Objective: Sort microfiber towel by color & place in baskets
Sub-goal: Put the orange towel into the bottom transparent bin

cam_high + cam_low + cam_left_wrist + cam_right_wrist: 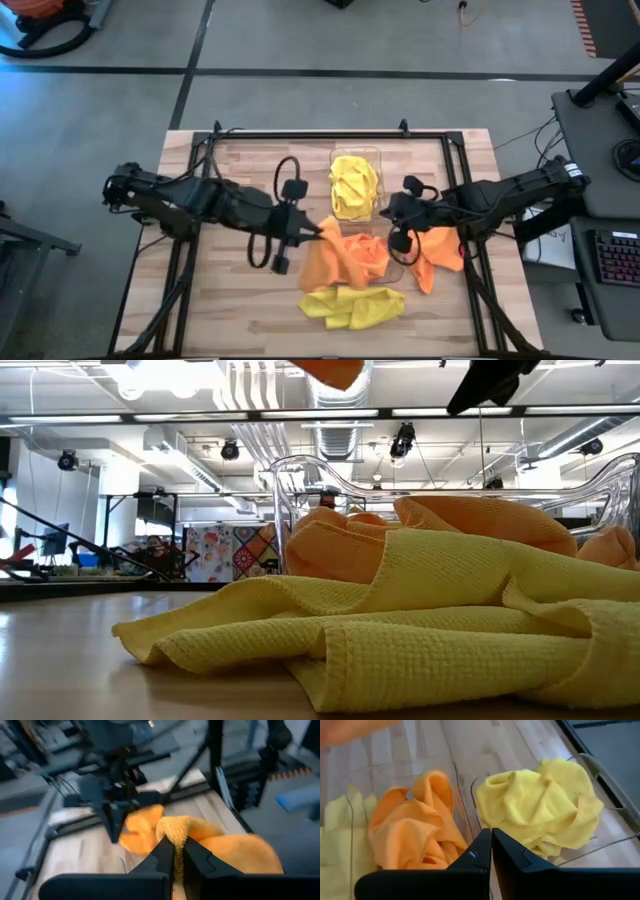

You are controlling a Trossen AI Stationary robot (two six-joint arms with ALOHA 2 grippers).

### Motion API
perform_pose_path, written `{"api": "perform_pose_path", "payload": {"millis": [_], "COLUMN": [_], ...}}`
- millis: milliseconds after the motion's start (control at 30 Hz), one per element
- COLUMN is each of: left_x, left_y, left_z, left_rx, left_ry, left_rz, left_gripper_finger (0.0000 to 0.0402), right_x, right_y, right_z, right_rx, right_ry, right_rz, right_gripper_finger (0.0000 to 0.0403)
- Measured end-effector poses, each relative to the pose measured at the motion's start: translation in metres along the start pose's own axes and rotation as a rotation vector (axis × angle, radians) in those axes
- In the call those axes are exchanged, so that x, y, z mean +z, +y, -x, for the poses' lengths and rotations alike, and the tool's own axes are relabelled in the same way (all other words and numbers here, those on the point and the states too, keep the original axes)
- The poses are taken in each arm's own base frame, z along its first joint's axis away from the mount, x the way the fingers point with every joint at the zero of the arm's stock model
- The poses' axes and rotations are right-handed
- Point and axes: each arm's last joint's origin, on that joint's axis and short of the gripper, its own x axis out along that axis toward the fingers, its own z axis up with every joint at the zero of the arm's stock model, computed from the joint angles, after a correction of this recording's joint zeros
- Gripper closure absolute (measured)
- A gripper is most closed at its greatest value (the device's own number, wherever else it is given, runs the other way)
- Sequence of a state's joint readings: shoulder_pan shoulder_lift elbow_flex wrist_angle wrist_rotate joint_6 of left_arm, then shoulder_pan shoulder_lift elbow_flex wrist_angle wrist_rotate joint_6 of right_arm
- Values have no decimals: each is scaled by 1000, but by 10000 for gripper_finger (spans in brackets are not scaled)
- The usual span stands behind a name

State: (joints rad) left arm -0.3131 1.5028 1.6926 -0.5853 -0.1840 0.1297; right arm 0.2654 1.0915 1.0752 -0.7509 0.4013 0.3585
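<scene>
My left gripper (320, 232) is shut on an orange microfiber towel (342, 262), which spreads over the near basket (462, 815). That basket holds another orange towel (410, 830). The far basket (356, 150) holds yellow towels (545, 805). My right gripper (491, 837) is shut and has nothing in it; it hovers to the right of the two baskets and points at the gap between them. More yellow towels (352, 306) lie crumpled on the table near its front edge. Another orange towel (440, 252) lies under my right arm. My left gripper pinches a bunched fold of the orange towel (175, 832) between its two fingers, which come from the table's left and slant a little downward. The cloth hangs slack beyond and below the fingertips. In the low view its lower end (330, 370) is well above the table.
A black frame (330, 132) runs round the wooden table top. Bare wood lies on the table's left half (230, 290) and at the far right corner. In the low view the yellow pile (400, 620) fills the foreground, with the clear basket wall (300, 470) behind it.
</scene>
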Motion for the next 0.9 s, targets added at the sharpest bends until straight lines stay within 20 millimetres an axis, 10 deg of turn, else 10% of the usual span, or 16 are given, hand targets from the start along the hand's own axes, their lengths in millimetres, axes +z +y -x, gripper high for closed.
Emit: {"api": "perform_pose_path", "payload": {"millis": [300, 900], "left_x": [-27, -103], "left_y": [26, 17], "left_z": [-35, -76], "left_rx": [118, 169], "left_ry": [-123, -394], "left_rz": [69, 171], "left_gripper_finger": [401, 401], "right_x": [-3, -24], "right_y": [1, -4], "right_z": [24, 20], "right_rx": [-28, -73], "right_ry": [-91, -77], "right_rz": [-3, -63], "right_gripper_finger": [394, 394]}}
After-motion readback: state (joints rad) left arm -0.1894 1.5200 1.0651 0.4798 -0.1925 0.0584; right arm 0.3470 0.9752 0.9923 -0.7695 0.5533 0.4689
